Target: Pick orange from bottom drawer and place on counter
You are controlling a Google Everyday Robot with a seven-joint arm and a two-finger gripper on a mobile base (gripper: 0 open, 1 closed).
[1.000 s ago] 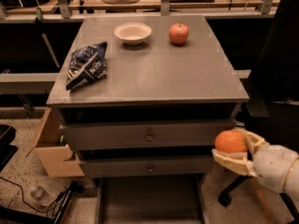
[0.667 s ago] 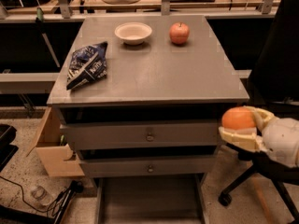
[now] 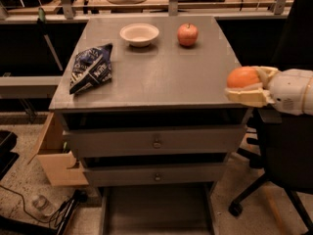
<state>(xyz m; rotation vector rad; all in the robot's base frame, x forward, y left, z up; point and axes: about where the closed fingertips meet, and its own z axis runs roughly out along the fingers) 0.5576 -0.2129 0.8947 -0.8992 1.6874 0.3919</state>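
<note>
The orange is round and smooth and sits between the cream fingers of my gripper, which is shut on it. The gripper comes in from the right and holds the orange at about counter height, just off the counter's right front corner. The counter is the flat grey top of the cabinet. The bottom drawer is pulled out at the bottom of the view, and its grey floor shows nothing on it.
On the counter are a white bowl, a reddish apple and a dark blue chip bag. Two knobbed drawers are shut. A black office chair stands at the right, a cardboard box at the left.
My gripper has risen with the orange from beside the lower drawers up to counter height at the right front corner.
</note>
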